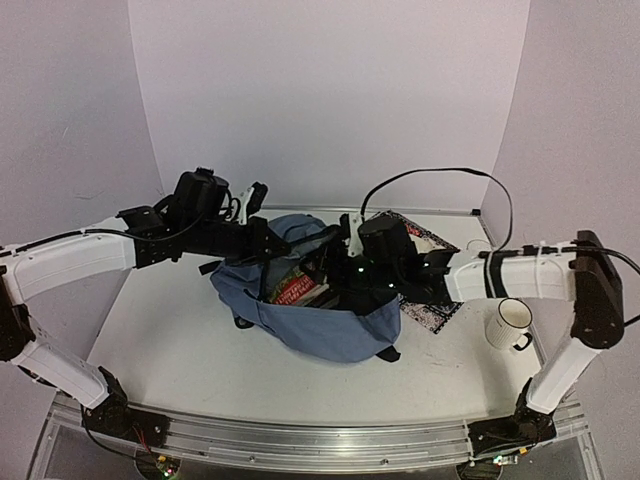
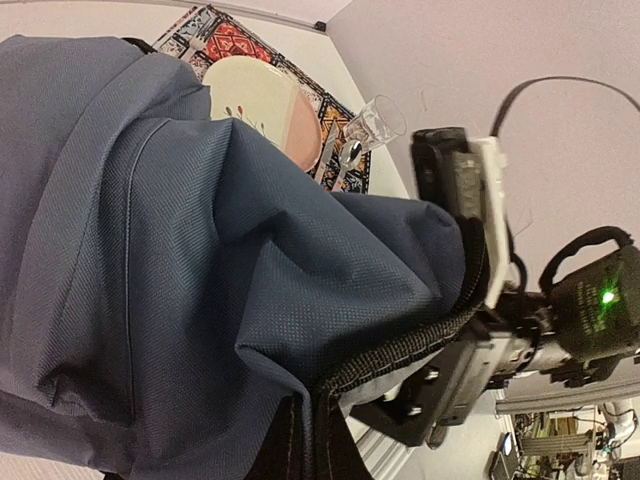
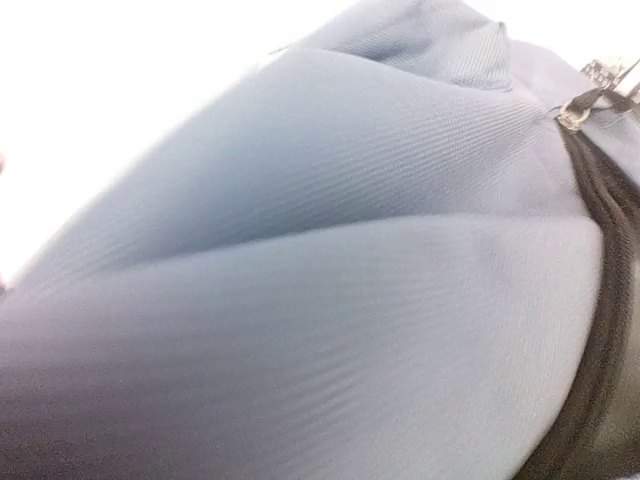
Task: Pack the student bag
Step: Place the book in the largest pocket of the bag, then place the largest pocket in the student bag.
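Grey-blue student bag [image 1: 330, 325], unzipped, slumped on table [image 1: 170, 340]

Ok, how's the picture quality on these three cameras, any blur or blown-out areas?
Top external view: even light, sharp, soft shadow under the student bag. Left wrist view: crisp fabric weave, the plate slightly bright. Right wrist view: pressed close to the bag, soft and out of focus, upper left corner blown out to white.
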